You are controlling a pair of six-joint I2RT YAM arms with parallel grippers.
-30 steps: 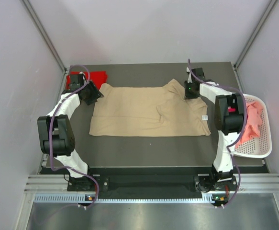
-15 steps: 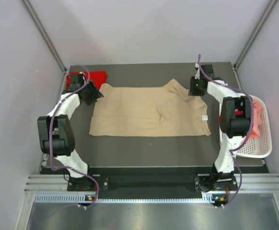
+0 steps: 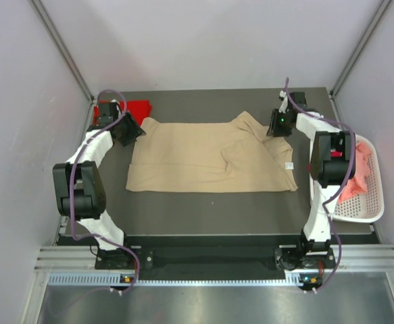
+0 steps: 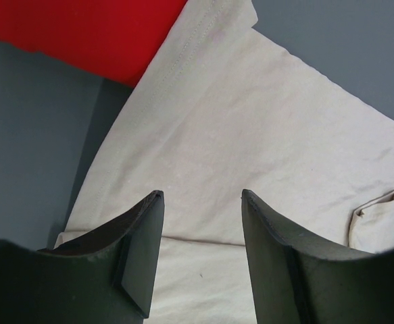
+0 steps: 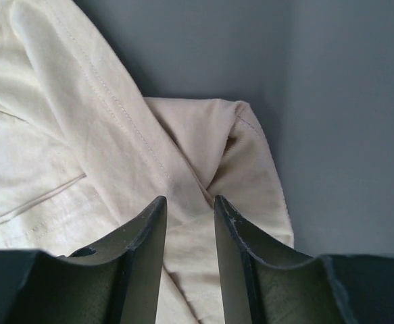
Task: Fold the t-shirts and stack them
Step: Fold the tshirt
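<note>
Tool on left [image 4: 202, 194] agape, empty, above tan t-shirt [image 4: 251, 121], right tool [image 5: 189, 198] narrowly parted, empty.

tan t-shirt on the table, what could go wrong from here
The tan cloth t-shirt is bunched at its sleeve under the narrowly parted right jaws; closing there might pinch several layers and spoil the fold. Its far left corner meets the bright red cloth shirt near the open left jaws, so a pull there could drag that along.
</note>
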